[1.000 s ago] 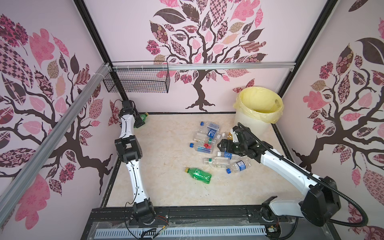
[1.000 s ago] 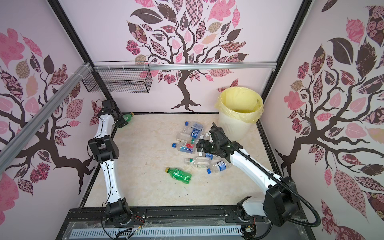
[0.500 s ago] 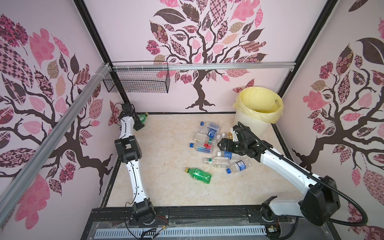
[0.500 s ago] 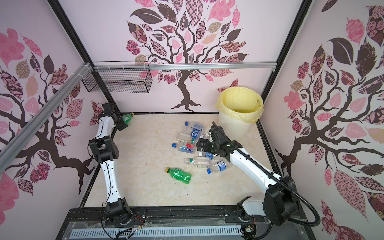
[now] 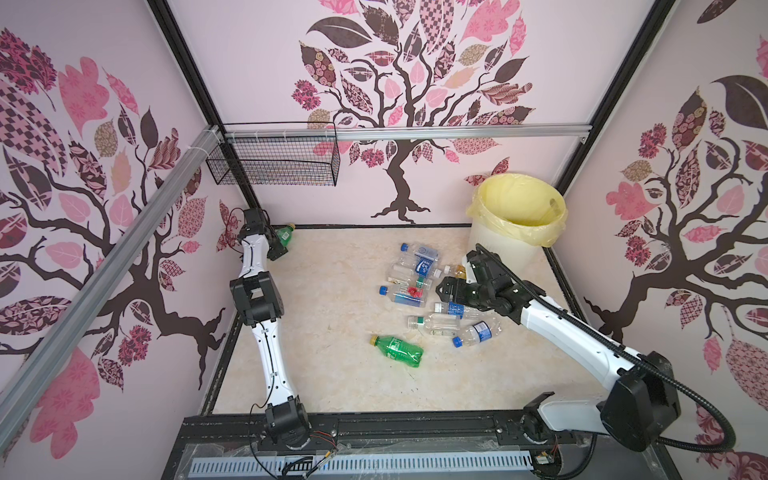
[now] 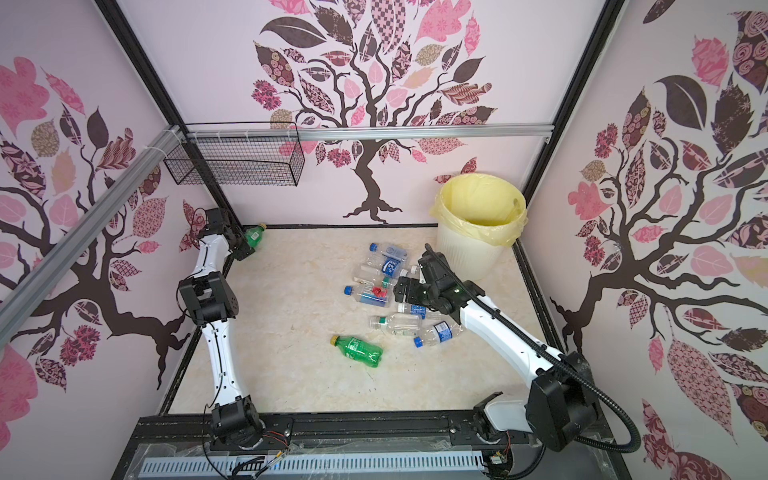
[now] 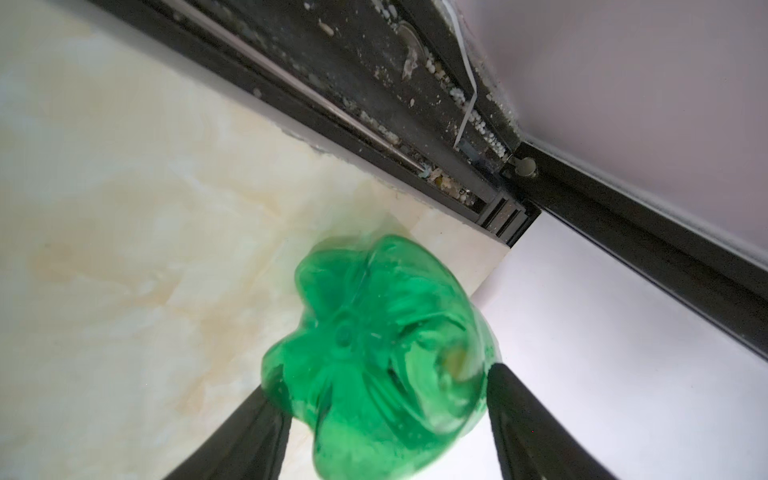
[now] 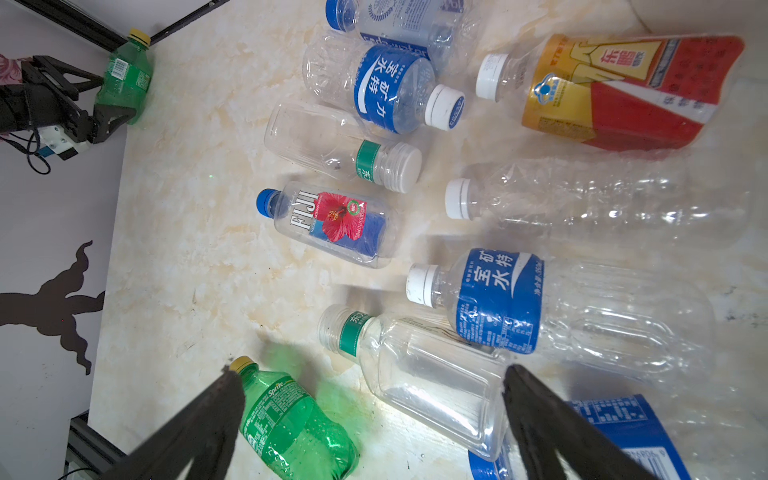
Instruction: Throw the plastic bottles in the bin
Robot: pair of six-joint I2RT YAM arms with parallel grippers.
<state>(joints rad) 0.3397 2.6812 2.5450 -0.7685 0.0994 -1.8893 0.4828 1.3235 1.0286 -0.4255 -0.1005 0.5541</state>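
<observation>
**Bin** [image 5: 498, 245]: stands at the far right corner of the table [image 5: 332, 374], yellow liner in place. Its inside shows almost nothing but bare liner. One faint clear shape against the wall cannot be identified. Judged progress: early, nearly all the work is left.

**Bottles** [image 5: 409, 293]: some ten lie loose on the table in a heap just short of the bin, with a green one apart toward the front. None is over the bin.

**Corner bottle** [image 5: 286, 235]: green, in the far left corner, well apart from the bin.

**Right gripper** [image 8: 370, 370]: fingers spread wide, hovering above the heap, holding nothing.

**Left gripper** [image 7: 380, 376]: fingers [image 7: 257, 415] pressed against both sides of the corner bottle's base, pinching it. Whether it is clear of the table cannot be told.
</observation>
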